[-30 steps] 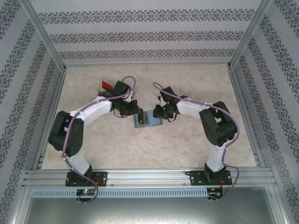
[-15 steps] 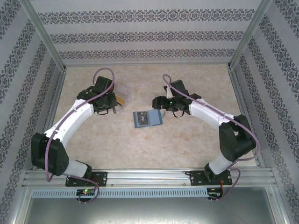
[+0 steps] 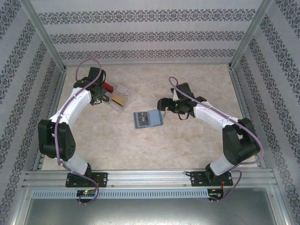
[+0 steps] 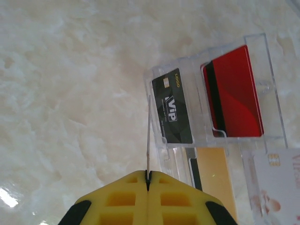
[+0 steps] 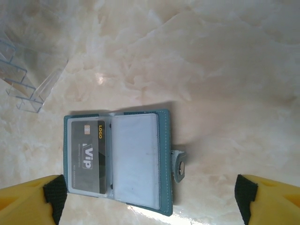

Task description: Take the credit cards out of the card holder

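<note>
The left gripper (image 4: pixel 147 174) has its yellow fingertips pressed together on a thin card (image 4: pixel 148 136). The card is seen edge-on, so its colour cannot be told. It stands just beside the outer wall of the clear tray (image 4: pixel 274 101), by the compartment that holds a dark VIP card (image 4: pixel 172 105). I cannot tell whether it touches the wall.

The right gripper (image 3: pixel 163 104) hangs well to the right of the tray with its jaws spread wide and nothing between them. Its wrist camera shows one yellow finger (image 5: pixel 28 199) in each lower corner.

The card holder (image 5: pixel 164 161) lies between those fingers, flat and open on the marble-patterned table (image 5: pixel 225 61). It is a blue-grey bifold. Its left pocket holds another dark VIP card (image 5: pixel 86 157), its right clear pocket (image 5: pixel 136 157) looks empty, and a snap tab (image 5: pixel 179 168) sticks out on the right. From above, the holder sits to the right of the tray and a little nearer the arm bases, apart from it.

The left wrist view gives the tray's contents best. A red card (image 4: pixel 233 91) lies beside the dark one, an orange-yellow card (image 4: pixel 213 180) lies in the next row, and a white card (image 4: pixel 276 187) is at the frame's edge. From above, the left arm's wrist covers the tray's left end. The right wrist view catches one clear corner of the tray, beyond the holder.
</note>
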